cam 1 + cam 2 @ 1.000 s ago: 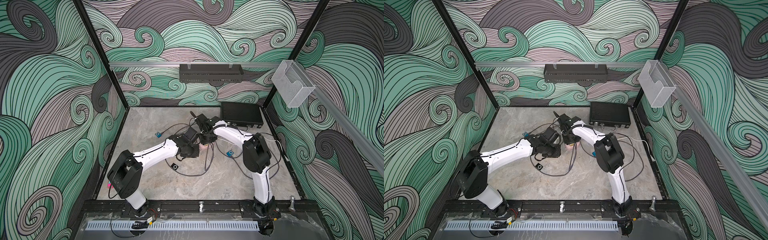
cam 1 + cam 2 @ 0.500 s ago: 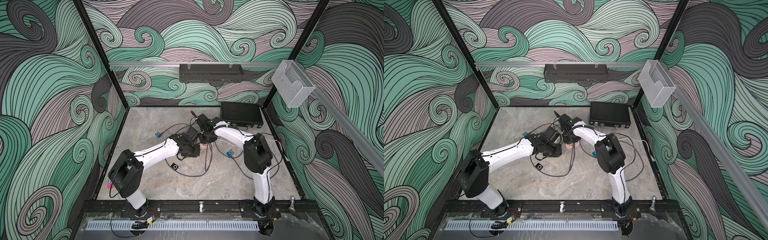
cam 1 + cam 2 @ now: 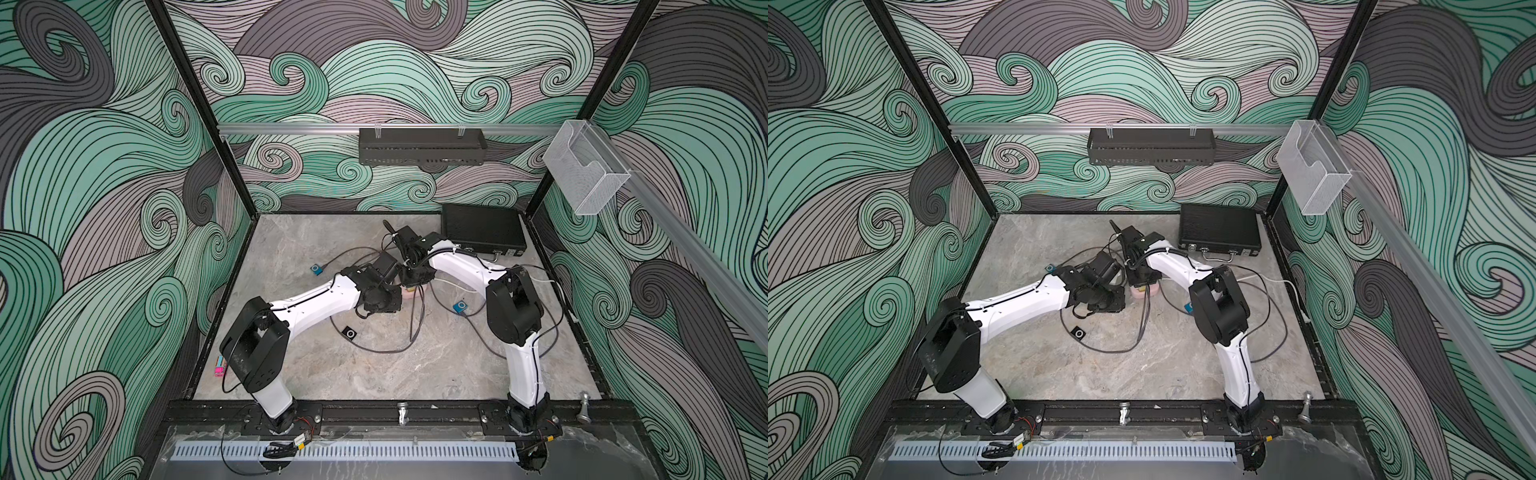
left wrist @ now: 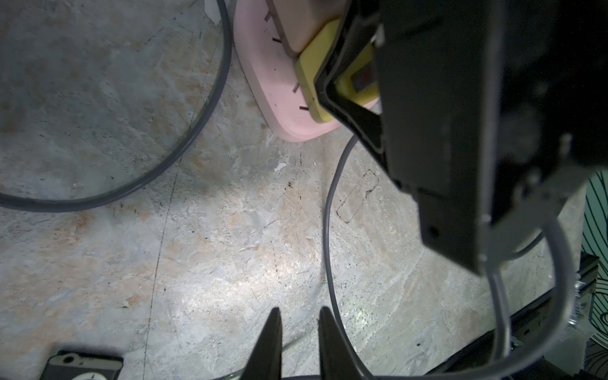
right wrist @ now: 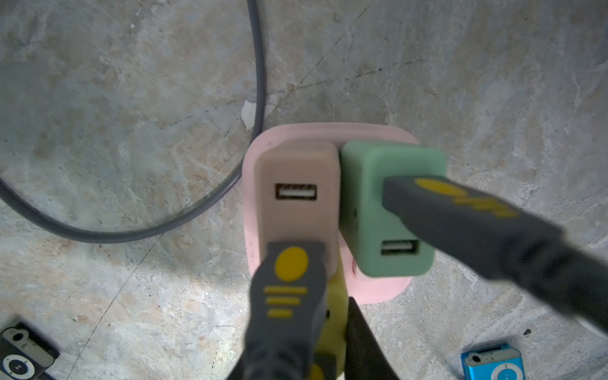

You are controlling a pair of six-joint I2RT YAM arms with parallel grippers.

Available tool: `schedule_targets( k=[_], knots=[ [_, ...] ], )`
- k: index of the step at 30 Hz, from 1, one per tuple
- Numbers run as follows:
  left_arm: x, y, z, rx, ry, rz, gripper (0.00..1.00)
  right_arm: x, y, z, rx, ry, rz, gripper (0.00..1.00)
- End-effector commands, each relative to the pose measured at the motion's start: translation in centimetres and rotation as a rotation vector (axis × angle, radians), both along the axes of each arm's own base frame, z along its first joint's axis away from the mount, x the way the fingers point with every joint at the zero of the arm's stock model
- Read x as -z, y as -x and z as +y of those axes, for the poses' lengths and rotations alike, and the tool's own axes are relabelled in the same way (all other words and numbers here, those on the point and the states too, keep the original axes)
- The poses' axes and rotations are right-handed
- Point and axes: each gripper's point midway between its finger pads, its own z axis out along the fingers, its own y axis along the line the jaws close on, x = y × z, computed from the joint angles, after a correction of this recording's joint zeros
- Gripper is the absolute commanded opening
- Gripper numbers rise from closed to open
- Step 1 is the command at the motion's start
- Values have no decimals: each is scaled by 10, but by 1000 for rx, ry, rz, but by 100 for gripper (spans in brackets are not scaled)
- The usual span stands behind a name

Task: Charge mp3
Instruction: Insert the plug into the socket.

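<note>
Top views both show the left arm (image 3: 316,303) and right arm (image 3: 461,268) reaching inward, forearms converging, wrists bent down over the pink power strip (image 3: 410,296). The right gripper (image 5: 332,330) clamps the yellow adapter (image 4: 316,59) seated in that strip directly below it, probably bracing it for a plug. The left gripper (image 4: 298,316) hovers with its jaws narrowly parted, whether it grips anything unclear, with the black mp3 player (image 4: 82,365) just beside it.

Robot test cell, wave-patterned walls (image 3: 124,174), marble tabletop (image 3: 374,374)

Swirl-patterned walls (image 3: 374,75) around a grey marbled bench (image 3: 374,374).
Beyond the jaws, a black rack (image 3: 422,146) hangs on a silver rail (image 3: 291,128).
</note>
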Motion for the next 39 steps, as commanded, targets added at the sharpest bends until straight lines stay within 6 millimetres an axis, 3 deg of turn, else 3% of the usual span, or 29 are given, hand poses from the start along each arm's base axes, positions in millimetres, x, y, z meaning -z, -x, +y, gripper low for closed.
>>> schedule_targets(
  k=[1,4,7,9,13,16,18,23,27,30,33,36,39],
  knots=[
    [-7,-1,-7,24,-1,-7,21,68,51,-28,-20,151,253,0],
    [-9,-2,-4,21,-13,-18,21,59,48,-28,-14,153,214,1],
    [-13,-4,-2,19,-25,-31,21,35,33,-27,-16,155,139,19],
    [-16,-5,-1,20,-26,-44,22,18,23,-23,-19,145,89,23],
    [-29,-8,4,14,-31,-84,22,-19,6,-9,-22,75,7,42],
    [-35,-9,9,9,-44,-109,23,-42,1,-2,-28,36,-43,49],
    [-37,-8,12,11,-53,-115,24,-53,1,5,-44,-1,-62,57],
    [-41,-9,19,11,-82,-137,25,-81,14,23,-67,-126,-60,59],
    [-46,-13,32,-2,-147,-168,26,-93,31,13,-44,-95,-58,59],
    [-51,-17,54,-45,-216,-185,26,-114,40,-8,-13,-13,-125,59],
    [-49,-20,90,-126,-278,-153,26,-147,50,-20,-3,-5,-205,59],
    [-40,-25,143,-281,-311,-80,26,-183,62,-24,-8,-59,-292,60],
    [-26,-29,194,-428,-353,-35,26,-213,76,-16,-51,-171,-384,65]
  ],
)
